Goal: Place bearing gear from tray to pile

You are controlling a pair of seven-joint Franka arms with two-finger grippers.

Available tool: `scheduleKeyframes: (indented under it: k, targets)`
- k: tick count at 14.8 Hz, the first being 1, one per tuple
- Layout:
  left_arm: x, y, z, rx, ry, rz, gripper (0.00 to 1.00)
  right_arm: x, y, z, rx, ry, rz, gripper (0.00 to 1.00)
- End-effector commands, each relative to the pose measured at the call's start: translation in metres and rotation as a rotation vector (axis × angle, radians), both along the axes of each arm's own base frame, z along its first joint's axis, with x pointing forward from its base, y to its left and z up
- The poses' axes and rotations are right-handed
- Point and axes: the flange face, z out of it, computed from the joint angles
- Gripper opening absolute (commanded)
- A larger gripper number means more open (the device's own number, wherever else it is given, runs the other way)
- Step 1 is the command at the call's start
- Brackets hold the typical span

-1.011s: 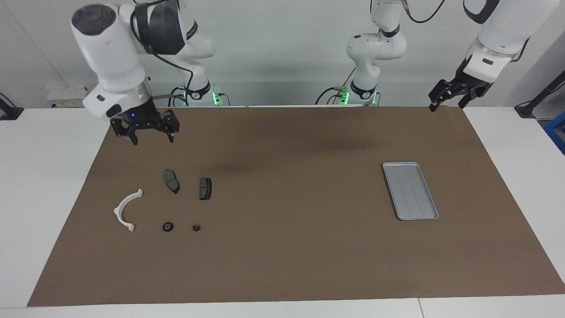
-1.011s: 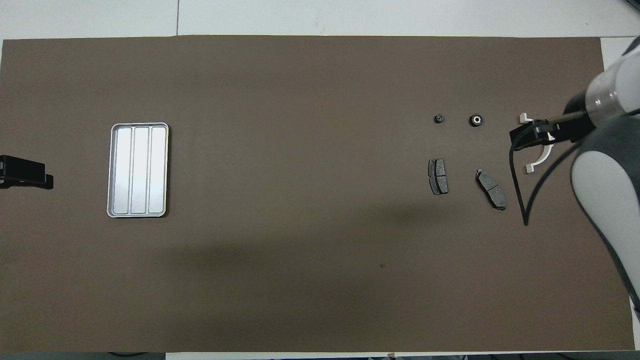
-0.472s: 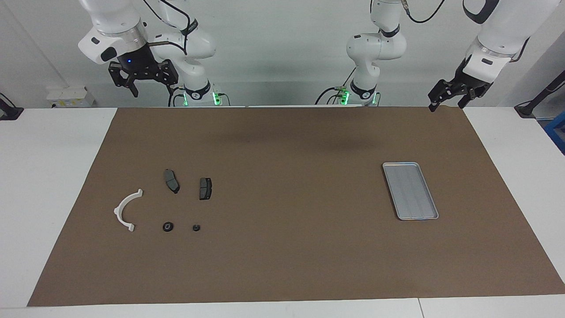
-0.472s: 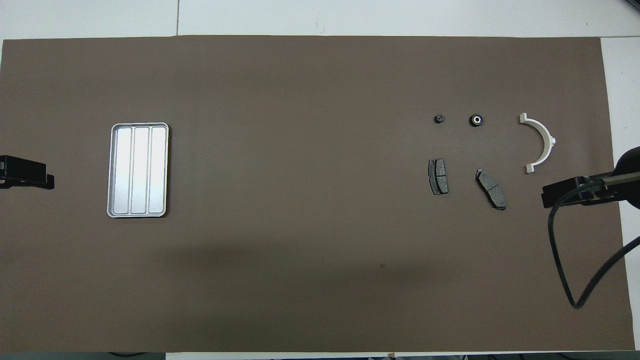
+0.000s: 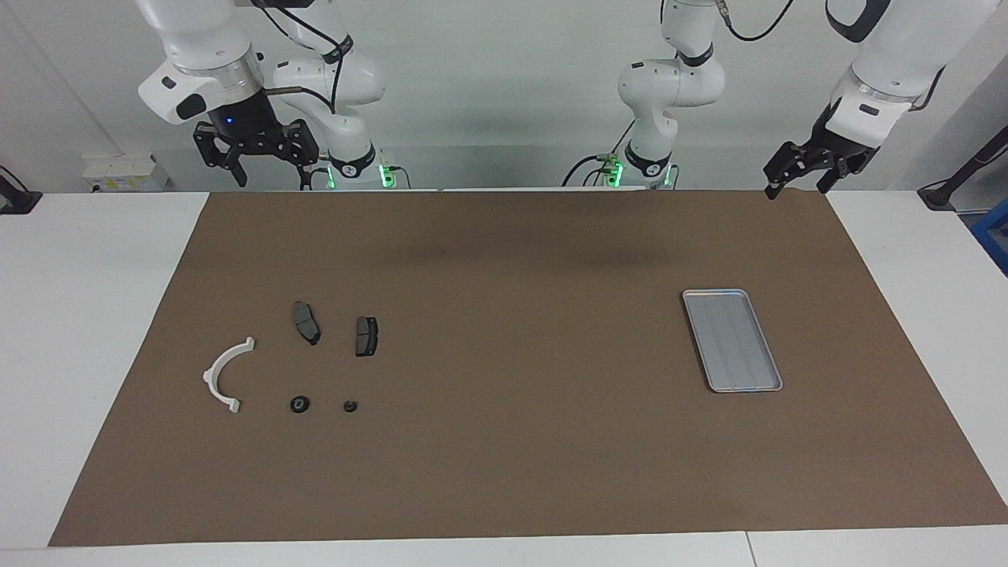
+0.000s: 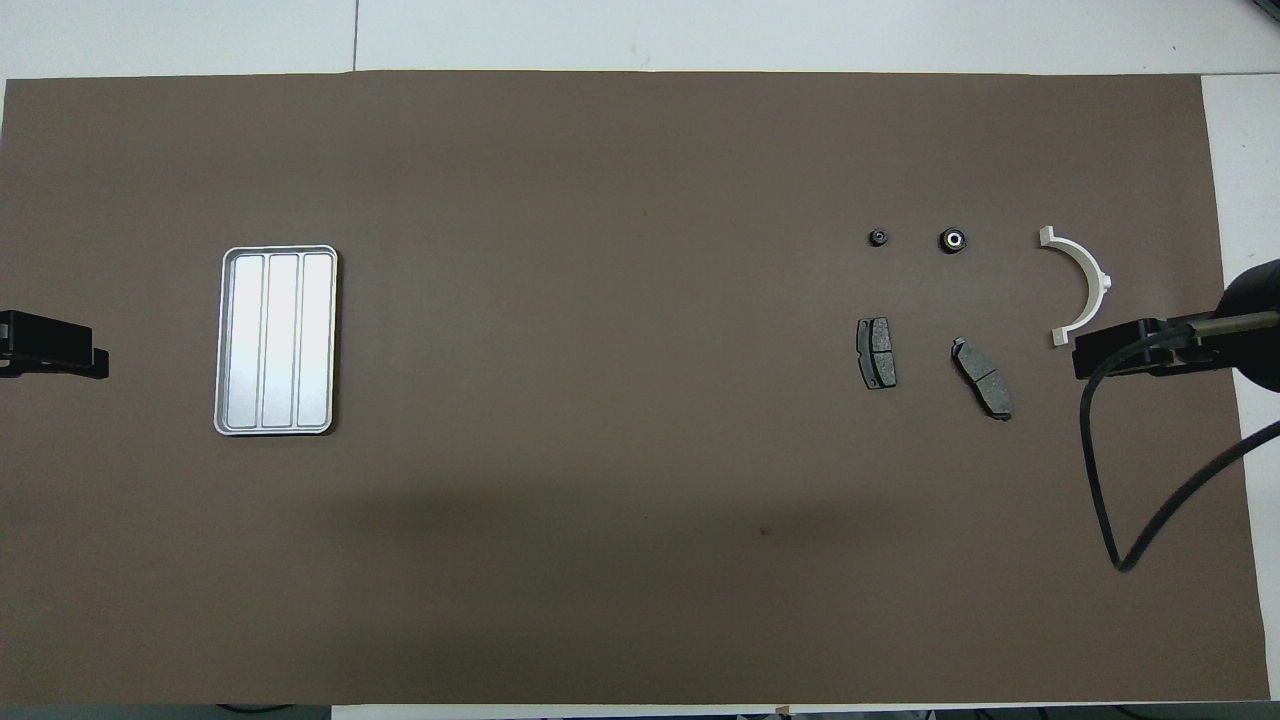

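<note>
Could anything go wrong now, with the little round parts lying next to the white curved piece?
Maybe. The two little parts are small and round and lie loose on the mat, so a bump could roll them away. The right pincer hangs high near the robots' edge, with its cable looping beneath; a low pass might drag the bracket or pads. The tray looks empty, and the left pincer waits.

Silver tray (image 6: 277,340) lies bare on the brown mat (image 6: 600,500), toward the left arm's end. Toward the right arm's end: white half-ring bracket (image 6: 1085,285), two brake pads (image 6: 877,353) (image 6: 982,378), and farther out, two small black round parts (image 6: 952,240) (image 6: 878,237). All parts lie apart.
</note>
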Motion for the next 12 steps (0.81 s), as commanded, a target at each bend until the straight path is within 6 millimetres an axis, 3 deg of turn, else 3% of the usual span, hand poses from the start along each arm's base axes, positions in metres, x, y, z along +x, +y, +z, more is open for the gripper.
scheduleKeyframes:
  k: [1, 12]
  targets:
    - [-0.0074, -0.0007, 0.0017, -0.010, -0.009, -0.004, 1.00, 0.0015, -0.0011, 0.0006, 0.003, -0.029, -0.015, 1.00]
    - [-0.0075, -0.0007, 0.0009, -0.010, -0.007, -0.004, 1.00, 0.0012, 0.0022, 0.0018, 0.005, -0.035, -0.009, 1.00]
